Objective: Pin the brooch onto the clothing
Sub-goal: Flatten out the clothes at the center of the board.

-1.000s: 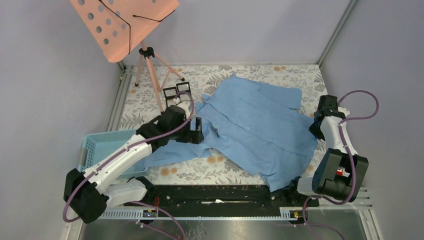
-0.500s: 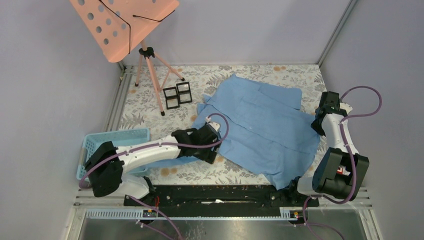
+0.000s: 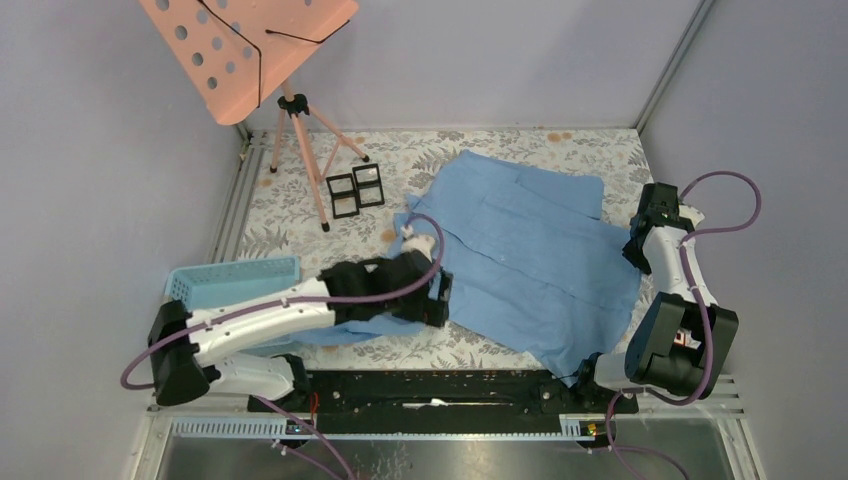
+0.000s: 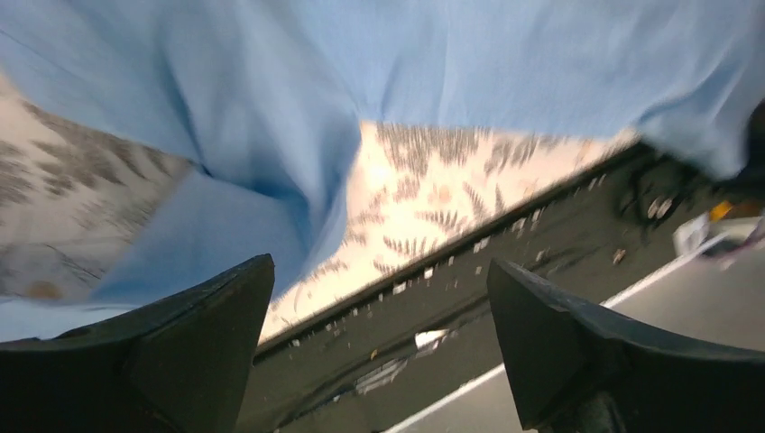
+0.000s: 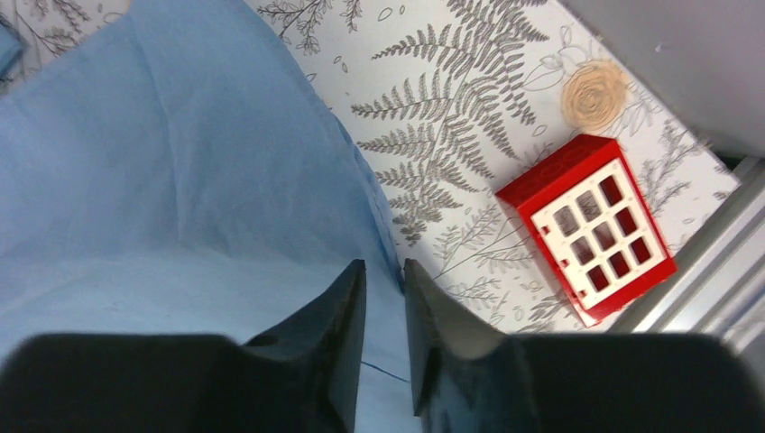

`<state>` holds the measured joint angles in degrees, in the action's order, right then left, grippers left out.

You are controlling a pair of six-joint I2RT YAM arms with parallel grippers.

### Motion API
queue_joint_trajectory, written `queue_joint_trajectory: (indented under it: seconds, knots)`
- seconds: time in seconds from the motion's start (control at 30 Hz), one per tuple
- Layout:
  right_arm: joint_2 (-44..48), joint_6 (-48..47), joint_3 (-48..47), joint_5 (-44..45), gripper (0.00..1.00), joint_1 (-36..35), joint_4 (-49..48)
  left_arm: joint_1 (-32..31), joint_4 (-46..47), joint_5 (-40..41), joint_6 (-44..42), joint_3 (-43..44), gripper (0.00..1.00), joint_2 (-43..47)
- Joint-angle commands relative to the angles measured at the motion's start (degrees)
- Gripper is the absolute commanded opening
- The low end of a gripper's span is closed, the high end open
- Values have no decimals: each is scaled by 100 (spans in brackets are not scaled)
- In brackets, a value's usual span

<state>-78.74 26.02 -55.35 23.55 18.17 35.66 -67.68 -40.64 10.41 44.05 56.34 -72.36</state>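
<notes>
Shirt [image 3: 530,260] lies spread on the floral tabletop [image 3: 300,200] between both arms. The left arm has swung from the collar side down to the near hem, and the left gripper [image 4: 379,271] has its jaws spread wide with nothing in them. Right gripper [image 5: 383,271] at the shirt's right edge just cracked its jaws a slit apart, pinching nothing I can see. No brooch spotted unless it's that red-and-white grid piece [image 5: 595,225], so I'd guess pinning hasn't started.

one blue shirt [image 3: 530,250], one blue basket [image 3: 235,266], one pink music stand [image 3: 245,45], two small black frames [image 3: 355,190], one red block [image 5: 600,225]
</notes>
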Motion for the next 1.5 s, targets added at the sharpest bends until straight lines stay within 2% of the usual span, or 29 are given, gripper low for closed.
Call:
queue_joint_trajectory:
  seconds: [0.0, 0.07, 0.23, 0.3, 0.4, 0.5, 0.63, 0.67, 0.7, 0.8, 0.87, 0.93, 1.1, 1.2, 1.23, 1.27, 1.33, 1.37, 1.47]
  knots:
    - [71, -91, -182, 305, 42, 37, -2, 1067, -426, 508, -210, 555, 99, 485]
    - [148, -114, -201, 280, 57, 37, 65, 1669, -310, 426, -343, 486, 99, 555]
    - [626, -166, -180, -125, 74, 36, 95, 2733, 453, -91, -527, -58, 99, 394]
    - [880, -199, -118, -459, 79, 28, 33, 3021, 691, -331, -502, -237, 99, 224]
    - [1307, -371, 56, -1247, 96, 21, -172, 3252, 1283, -790, -412, -598, 99, 7]
    - [1573, -438, 226, -1821, 100, -20, -271, 3446, 1852, -1210, -222, -919, 99, -288]
    - [1752, -507, 324, -2160, 99, -72, -269, 3515, 2178, -1306, -106, -1051, 97, -664]
    - [1768, -525, 339, -2180, 98, -77, -261, 3516, 2348, -1436, -72, -1115, 92, -706]
    - [1778, -549, 341, -2187, 98, -84, -247, 3516, 2567, -1613, -16, -1199, 82, -736]
    - [1792, -584, 426, -2216, 97, -122, -255, 3516, 3133, -2034, 188, -1452, 46, -806]
    - [1769, -610, 492, -2232, 97, -183, -300, 3516, 2973, -1915, 121, -1415, 23, -845]
    - [1713, -626, 554, -2213, 97, -322, -338, 3516, 2383, -1420, -115, -1209, 0, -721]
    - [1464, -628, 645, -1977, 97, -826, -404, 3520, 705, 32, -724, -519, 0, 146]
    - [1317, -598, 645, -1954, 96, -940, -481, 3582, 68, 570, -968, -208, 1, 365]
    - [1273, -603, 615, -1952, 96, -953, -489, 3612, -64, 513, -1071, -139, 8, 326]
    - [1228, -623, 587, -1955, 96, -962, -493, 3628, -181, 458, -1153, -84, 22, 251]
    - [1182, -673, 486, -1955, 97, -965, -445, 3630, -269, 403, -1262, -68, 68, 122]
    - [1195, -695, 430, -1962, 97, -969, -399, 3630, -295, 475, -1291, -82, 79, 102]
    - [1390, -736, 341, -2081, 97, -980, -340, 3630, -310, 643, -1402, -34, 90, 240]
